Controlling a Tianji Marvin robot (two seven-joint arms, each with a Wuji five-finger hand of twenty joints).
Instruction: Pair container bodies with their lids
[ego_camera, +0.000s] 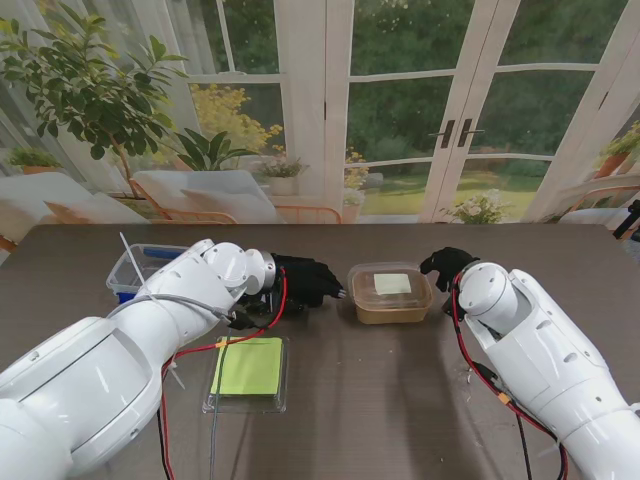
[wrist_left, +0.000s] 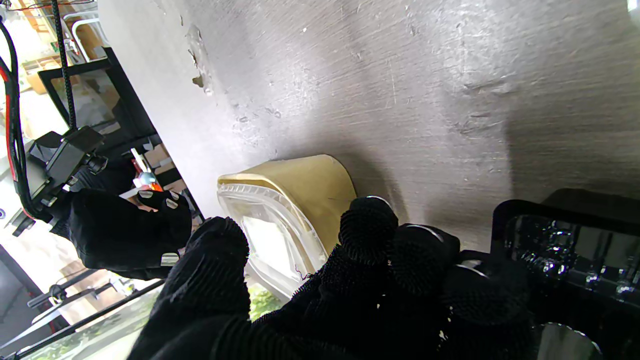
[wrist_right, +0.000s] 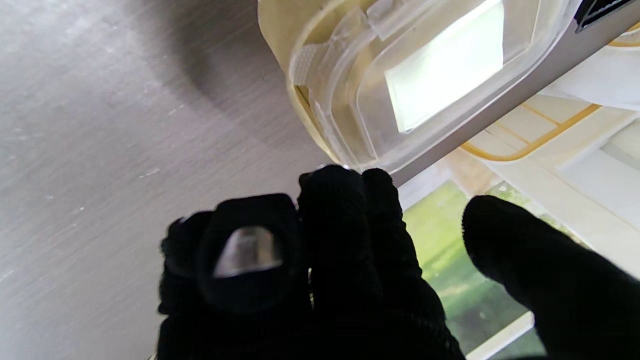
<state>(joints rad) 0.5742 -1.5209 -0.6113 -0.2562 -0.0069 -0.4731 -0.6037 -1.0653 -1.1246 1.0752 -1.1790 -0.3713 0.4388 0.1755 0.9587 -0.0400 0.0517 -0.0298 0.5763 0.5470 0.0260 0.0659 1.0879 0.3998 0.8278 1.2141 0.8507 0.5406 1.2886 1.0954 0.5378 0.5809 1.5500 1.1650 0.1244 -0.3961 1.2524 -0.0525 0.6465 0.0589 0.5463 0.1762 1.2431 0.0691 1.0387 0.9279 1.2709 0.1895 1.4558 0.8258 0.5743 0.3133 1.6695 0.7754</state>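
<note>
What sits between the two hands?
The lidded tan container sits between the left hand and right hand, clearest in the stand view.

The left arm covers most of the blue-rimmed tub (ego_camera: 138, 268), so no telling what's in it. The right wrist view cuts off the tan container (wrist_left: 305, 185). Left hand (ego_camera: 308, 281) and right hand (ego_camera: 447, 266) sit beside it, but actual contact is hard to call. Right arm's cropped bottom right.
</note>
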